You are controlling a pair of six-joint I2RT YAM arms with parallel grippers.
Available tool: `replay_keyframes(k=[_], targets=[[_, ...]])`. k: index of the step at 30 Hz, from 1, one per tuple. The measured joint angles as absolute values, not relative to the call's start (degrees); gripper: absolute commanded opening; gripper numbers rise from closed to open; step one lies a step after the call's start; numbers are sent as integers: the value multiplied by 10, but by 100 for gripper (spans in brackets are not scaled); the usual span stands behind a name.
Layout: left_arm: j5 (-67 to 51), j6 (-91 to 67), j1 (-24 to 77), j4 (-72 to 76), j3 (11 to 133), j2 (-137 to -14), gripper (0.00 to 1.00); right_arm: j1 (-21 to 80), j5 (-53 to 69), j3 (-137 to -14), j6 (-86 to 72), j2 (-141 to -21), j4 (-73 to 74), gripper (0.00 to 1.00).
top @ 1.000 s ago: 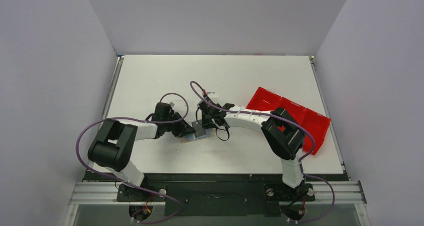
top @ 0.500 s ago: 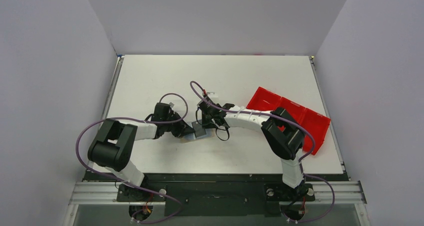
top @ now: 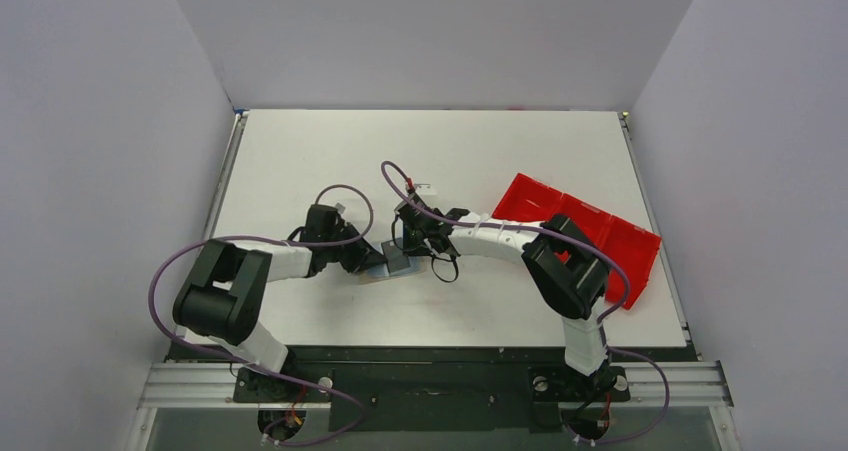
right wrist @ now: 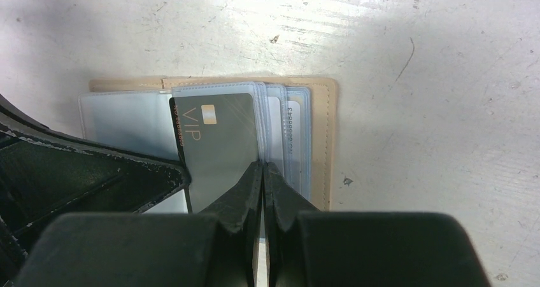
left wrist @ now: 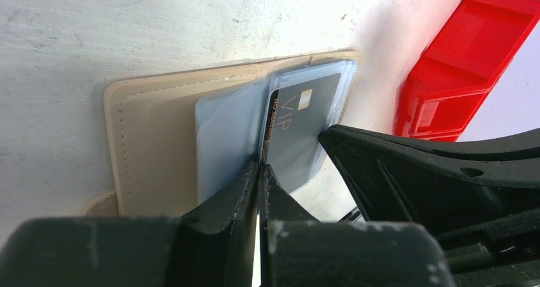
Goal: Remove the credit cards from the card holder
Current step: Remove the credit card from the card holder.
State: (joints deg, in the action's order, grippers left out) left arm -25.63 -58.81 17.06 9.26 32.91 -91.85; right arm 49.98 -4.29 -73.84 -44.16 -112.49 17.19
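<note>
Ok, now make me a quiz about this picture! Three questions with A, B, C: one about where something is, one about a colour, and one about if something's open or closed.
1. Where on the table is the red tray?
A. its right side
B. its left side
C. the very middle

2. What colour is the VIP card?
A. yellow
B. dark grey
C. green

3. How is the card holder?
A. folded shut
B. standing on its edge
C. lying open

Answers:
1 A, the top view shows it off to the right.
2 B, both wrist views show a dark grey face.
3 C, its clear sleeves are spread out flat.
</note>
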Motion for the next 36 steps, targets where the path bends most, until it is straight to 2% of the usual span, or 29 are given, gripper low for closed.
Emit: replay_keyframes(k=[18,24,36], targets=[[-243,-572,163,75,323,-903,0,499,-43,-729,-445,-1122,156,0],[-250,-578,163,89,314,-903,16,511,-61,-741,-440,-1126,170,0],[-263,-595,159,143,289,-903,18,527,-92,-775,-424,-1143,208,0]])
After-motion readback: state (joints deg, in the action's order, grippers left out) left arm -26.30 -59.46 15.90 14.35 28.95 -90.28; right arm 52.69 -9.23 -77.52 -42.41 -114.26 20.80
